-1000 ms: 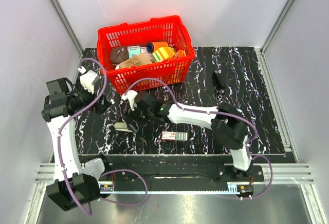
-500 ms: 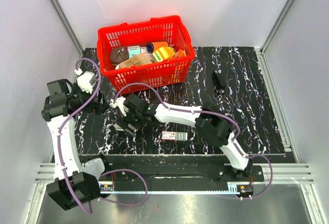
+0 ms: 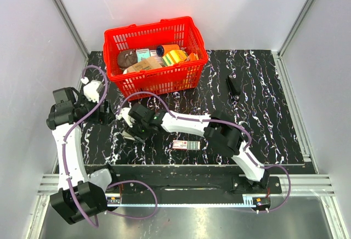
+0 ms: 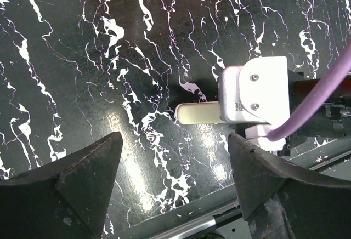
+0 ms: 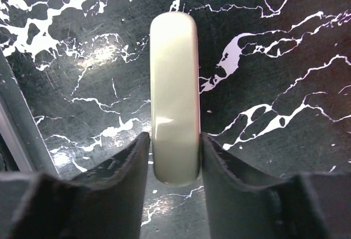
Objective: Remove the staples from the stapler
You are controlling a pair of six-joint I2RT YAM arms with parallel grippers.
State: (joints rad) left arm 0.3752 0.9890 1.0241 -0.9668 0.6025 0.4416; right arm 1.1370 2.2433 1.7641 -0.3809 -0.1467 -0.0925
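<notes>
The red basket [image 3: 148,30], at the back, holds mixed packets [image 3: 147,62]. The right gripper [image 5: 174,151] apparently pinches the cream stapler [image 5: 174,85] toward the table's [image 3: 263,113] near-left corner. The left gripper [image 4: 175,140] hangs spread alongside.

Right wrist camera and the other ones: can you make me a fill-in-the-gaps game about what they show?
1. The right gripper pinches the stapler, which lies on a black table with ____ streaks.
2. The basket at the back is ____.
3. The left gripper hangs above the table with its jaws ____ and nothing between them.

Missing words: white, red, open.
</notes>
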